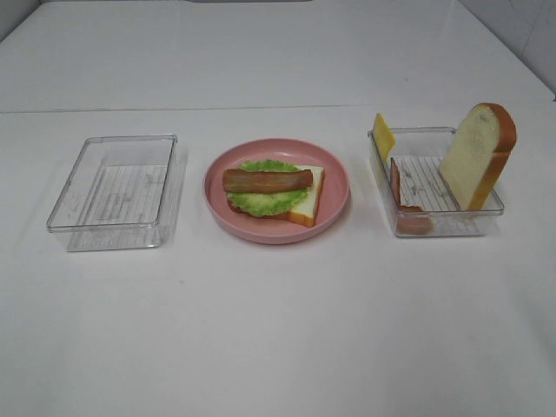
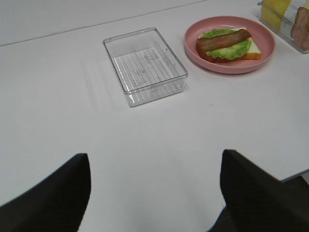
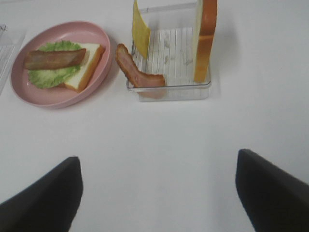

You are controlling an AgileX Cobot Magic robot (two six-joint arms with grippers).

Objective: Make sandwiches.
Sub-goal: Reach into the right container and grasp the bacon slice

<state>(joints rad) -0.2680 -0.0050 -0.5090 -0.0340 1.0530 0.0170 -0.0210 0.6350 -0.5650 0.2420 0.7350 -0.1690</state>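
Note:
A part-built sandwich lies on the round pink plate (image 1: 337, 204): a bread slice (image 1: 306, 198), green lettuce (image 1: 265, 202) and one bacon strip (image 1: 268, 180) on top. It also shows in the left wrist view (image 2: 224, 43) and the right wrist view (image 3: 58, 63). In the right clear tray (image 1: 439, 224) a second bread slice (image 1: 476, 156) stands upright, a yellow cheese slice (image 1: 382, 135) leans on the far left corner, and another bacon strip (image 1: 401, 198) leans on the left wall. My left gripper (image 2: 154, 193) and right gripper (image 3: 157, 193) are open and empty, well short of the food. Neither arm shows in the exterior view.
An empty clear tray (image 1: 113, 182) stands left of the plate, also in the left wrist view (image 2: 145, 65). Everything rests on a white table (image 1: 278, 330) with a seam line across the back.

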